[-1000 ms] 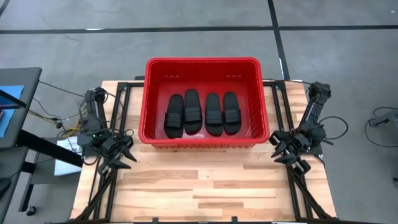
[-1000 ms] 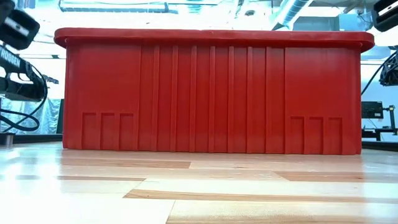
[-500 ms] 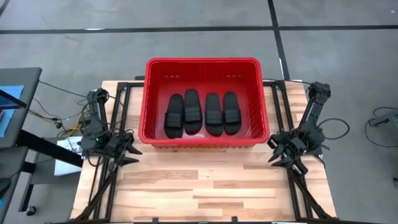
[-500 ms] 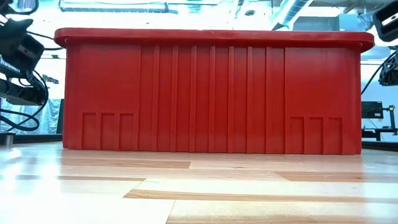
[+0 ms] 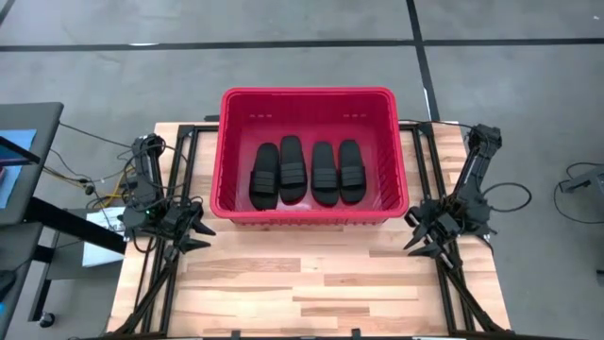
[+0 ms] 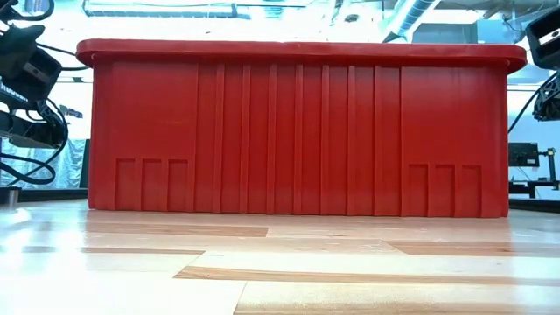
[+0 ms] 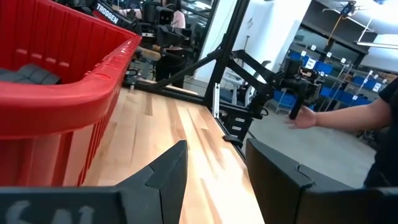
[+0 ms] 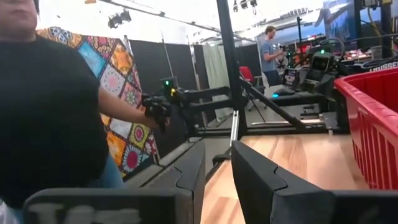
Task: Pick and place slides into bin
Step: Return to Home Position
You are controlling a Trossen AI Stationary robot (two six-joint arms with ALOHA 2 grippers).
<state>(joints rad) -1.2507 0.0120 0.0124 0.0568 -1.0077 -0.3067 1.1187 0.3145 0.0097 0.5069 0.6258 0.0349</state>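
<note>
**Four slides in the bin, arms to be parked**

All four slides (image 5: 291, 170) are seen lying side by side, straps up, on the floor of the red bin (image 5: 307, 93), which stands on the table (image 5: 330, 283) between the two arms. No slide is seen on the bare wood, so the placing is judged done and only the parking of the arms is in hand.

The left gripper (image 5: 193, 234) is held low just off the bin's near left corner, the right gripper (image 5: 415, 236) just off its near right corner. Neither touches the bin. In the wrist views each pair of fingers is seen parted, the left pair wider than the right, with nothing held between them.

For the step to be done well, each arm is best folded away from the bin's wall and rim, so that the bin is not nudged and the slides are not disturbed. A person (image 8: 50, 106) shows in the room beyond the table, so a slow, tucked path is advised
</note>
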